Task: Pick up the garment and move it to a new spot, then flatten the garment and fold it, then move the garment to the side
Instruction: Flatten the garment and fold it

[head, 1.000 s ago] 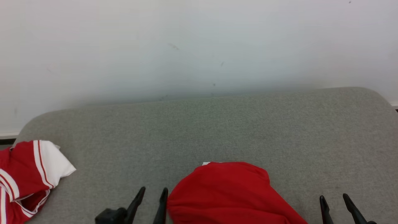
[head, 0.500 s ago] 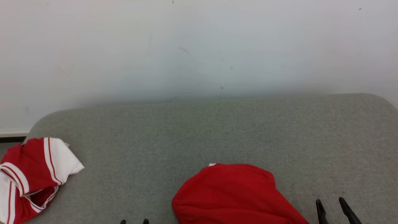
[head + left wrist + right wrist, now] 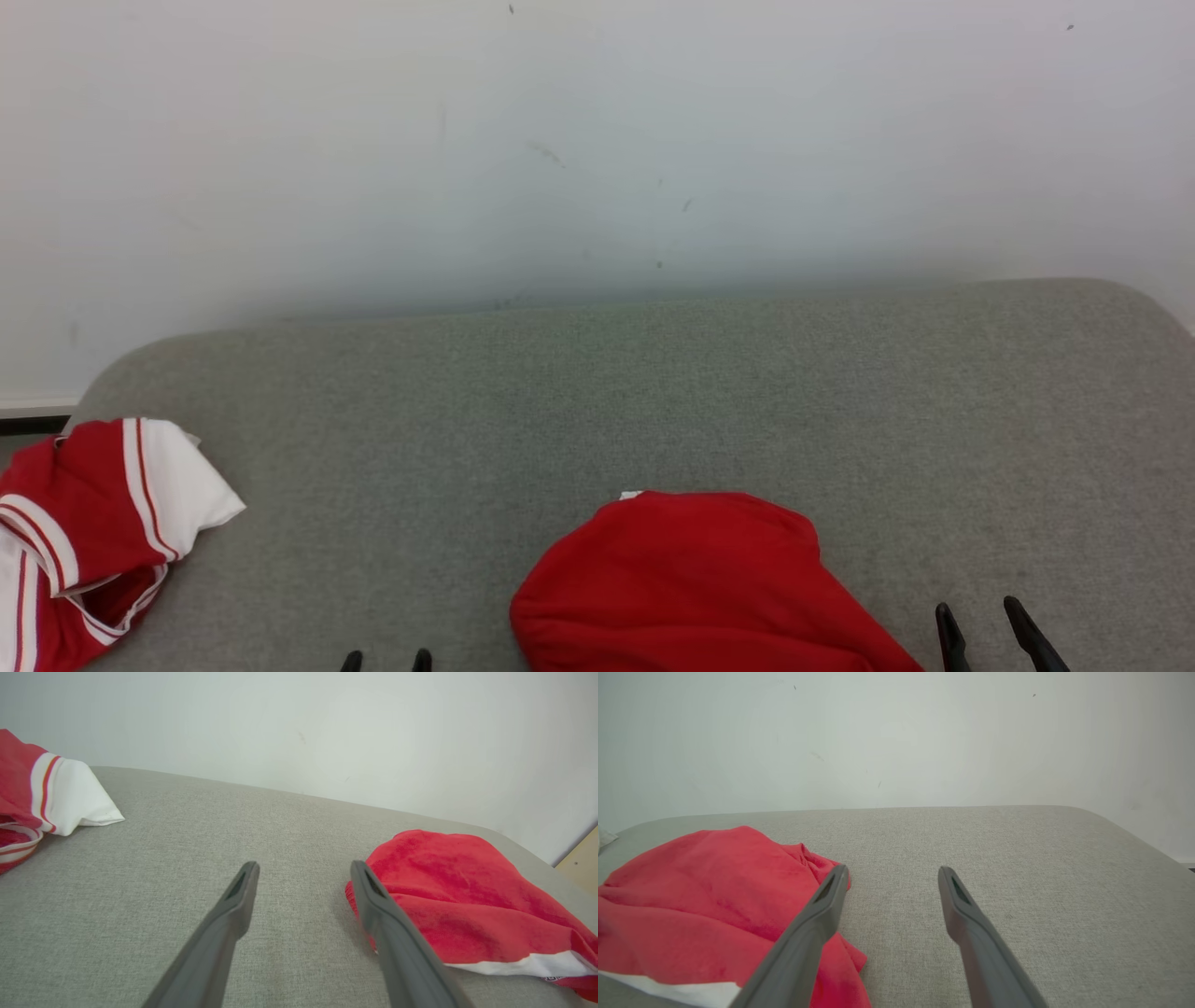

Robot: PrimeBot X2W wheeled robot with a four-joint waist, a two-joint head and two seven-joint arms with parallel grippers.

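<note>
The red garment (image 3: pixel 691 579) lies bunched on the grey tabletop (image 3: pixel 597 392) between left claw (image 3: pixel 386 661) and right claw (image 3: pixel 978 618), both released and empty. Pickup, flattening, folding and side placement all appear outstanding (a striped garment (image 3: pixel 84 523) sits at the left edge).

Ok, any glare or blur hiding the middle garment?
Head view: even light, no glare, wall hazy where it meets the grey surface, middle red garment cropped at the bottom. Left wrist view: its edge crisp. Right wrist view: crisp, faint shadow beneath.
</note>
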